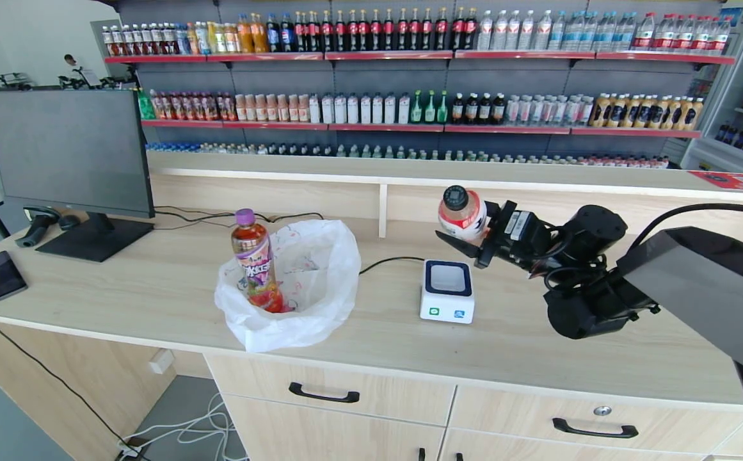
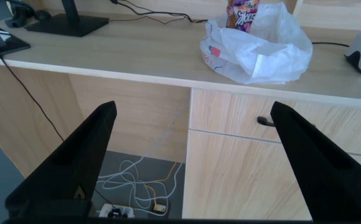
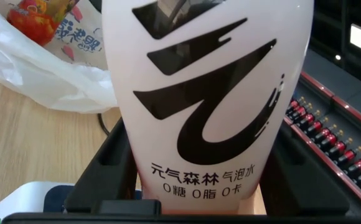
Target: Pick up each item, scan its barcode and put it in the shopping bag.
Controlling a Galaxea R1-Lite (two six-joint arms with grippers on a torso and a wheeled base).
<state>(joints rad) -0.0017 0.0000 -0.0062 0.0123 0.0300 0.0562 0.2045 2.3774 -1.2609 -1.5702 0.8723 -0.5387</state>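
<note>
1. The counter (image 1: 505, 346) is carrying the whole checkout layout. A monitor (image 1: 70, 150) is standing at its left end, clear of the working area.

2. The shopping bag (image 1: 323, 288) is sitting open-mouthed near the counter's front edge, left of centre, and its rim is slumping outward, so items can be dropped in from above. A purple-capped bottle (image 1: 255, 262) is already standing upright inside it, leaning on the bag's left wall. In my judgement that item is finished.

3. The right gripper (image 1: 473, 230) is clamping a white bottle (image 1: 461, 211) around the body, with a finger on each side, as the right wrist view confirms. It is holding the bottle on its side in the air, cap pointing toward the robot. The bottle is hanging near the scanner, not touching it. Laying it flat is probably meant to turn the label toward the reading window. I cannot tell whether the barcode is facing it.

4. The scanner (image 1: 447, 290) is resting just right of the bag with its window facing up, keeping the carry from scan to bag short.

5. The left gripper (image 2: 193, 168) is hanging below counter level in front of the drawers, jaws spread wide and empty, out of the right arm's way.
</note>
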